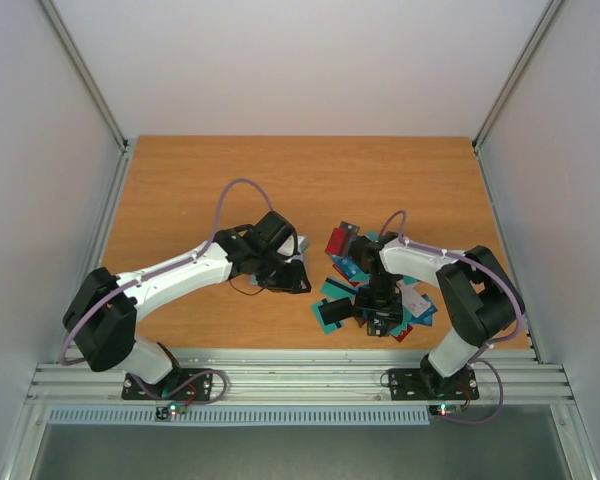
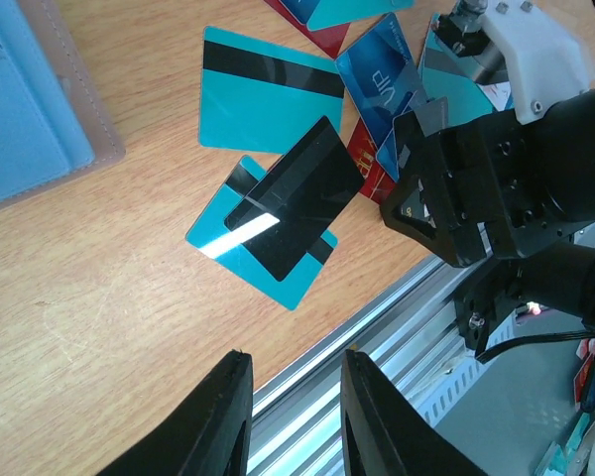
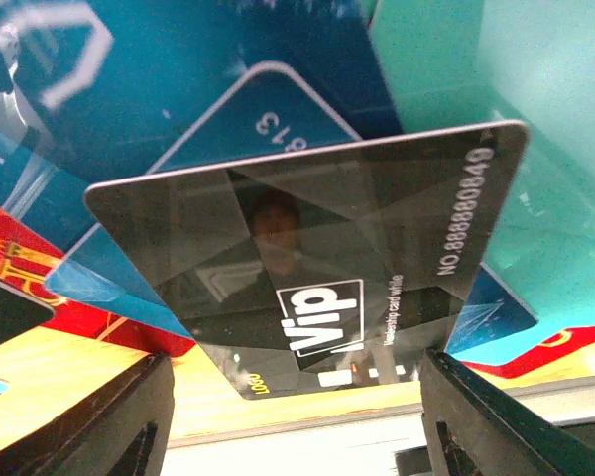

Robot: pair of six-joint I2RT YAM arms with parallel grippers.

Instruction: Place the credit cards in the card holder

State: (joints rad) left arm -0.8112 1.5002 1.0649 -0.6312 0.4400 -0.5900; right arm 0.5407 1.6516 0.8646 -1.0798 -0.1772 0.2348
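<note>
The credit cards (image 1: pixel 352 268) lie in a loose overlapping pile right of the table's centre: teal with black stripes, red, blue, and several black cards (image 2: pixel 293 203). My right gripper (image 1: pixel 375 318) hangs low over the pile's near side. It is open, its fingers straddling a dark grey VIP card (image 3: pixel 307 228) that lies on blue and teal cards. The card holder (image 2: pixel 25 99) lies flat left of the pile, blue face up with a tan border, and is mostly hidden under my left gripper (image 1: pixel 285 275) in the top view. My left gripper (image 2: pixel 295 359) is narrowly open with nothing between its fingers.
An aluminium rail (image 1: pixel 280 365) runs along the table's near edge, just past the pile. The right arm's black wrist (image 2: pixel 496 188) fills the right side of the left wrist view. Grey walls and metal posts enclose the table on three sides.
</note>
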